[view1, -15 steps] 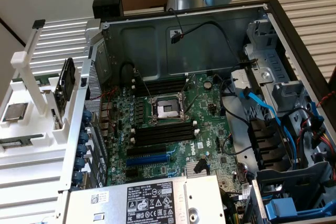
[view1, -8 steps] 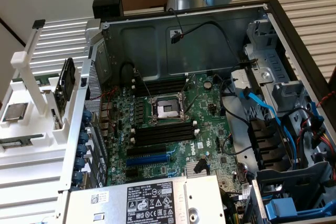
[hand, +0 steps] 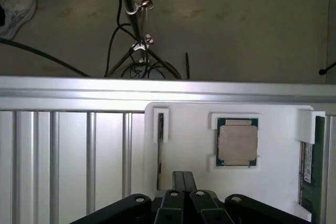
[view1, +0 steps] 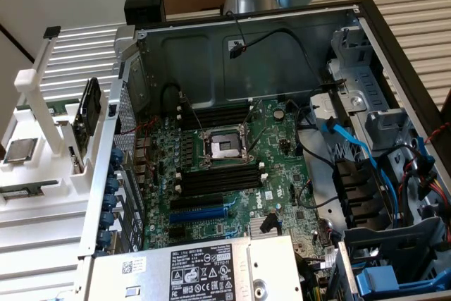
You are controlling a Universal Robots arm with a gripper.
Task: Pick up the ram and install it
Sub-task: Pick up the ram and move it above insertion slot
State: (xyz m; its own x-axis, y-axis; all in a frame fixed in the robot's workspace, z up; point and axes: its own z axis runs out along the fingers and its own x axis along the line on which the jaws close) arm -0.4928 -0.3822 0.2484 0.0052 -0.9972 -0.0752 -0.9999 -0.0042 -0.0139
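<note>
The black two-fingered tool (hand: 183,176) is seen pinched narrow, with nothing held, over the white plastic tray (hand: 189,140). The long green circuit-board ram (hand: 308,171) is seated at the tray's edge, apart from the tool, beyond the square silver processor (hand: 237,141).

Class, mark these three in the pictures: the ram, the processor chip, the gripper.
ram (hand: 318,166): wrist view, on its green board.
processor chip (hand: 237,147): wrist view, middle of its metal lid.
gripper (hand: 183,176): wrist view, between its shut fingertips.
</note>
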